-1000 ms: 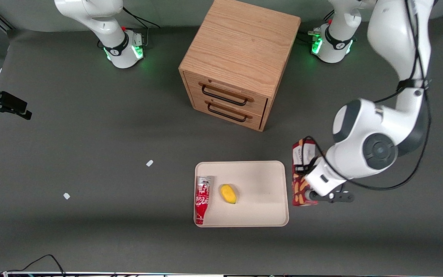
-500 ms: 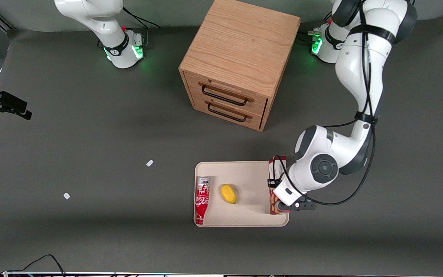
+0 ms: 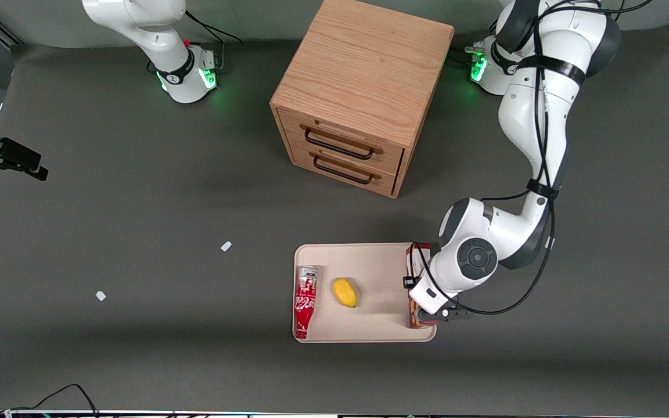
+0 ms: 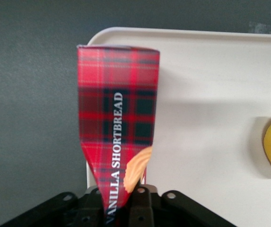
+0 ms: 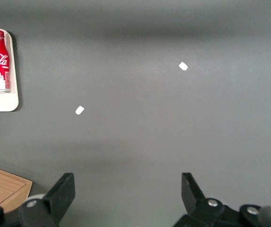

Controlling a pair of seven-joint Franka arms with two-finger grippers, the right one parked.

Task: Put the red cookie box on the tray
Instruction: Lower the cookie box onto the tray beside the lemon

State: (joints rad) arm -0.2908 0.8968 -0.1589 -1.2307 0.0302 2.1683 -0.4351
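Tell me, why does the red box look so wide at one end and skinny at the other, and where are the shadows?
Left wrist view: the red cookie box sits so close to the lens that it looks stretched; the gripper clamps its narrow end. A soft shadow band crosses the tray there. Front view: the working arm's shadow darkens the tray beside the yellow fruit.

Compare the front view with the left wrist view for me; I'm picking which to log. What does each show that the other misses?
Only the front view shows the wooden drawer cabinet, the soda bottle lying on the tray, and the whole left arm.

Only the left wrist view shows the box's plaid print reading VANILLA SHORTBREAD.

Both show the red cookie box held by the gripper over the tray edge, and the yellow fruit.
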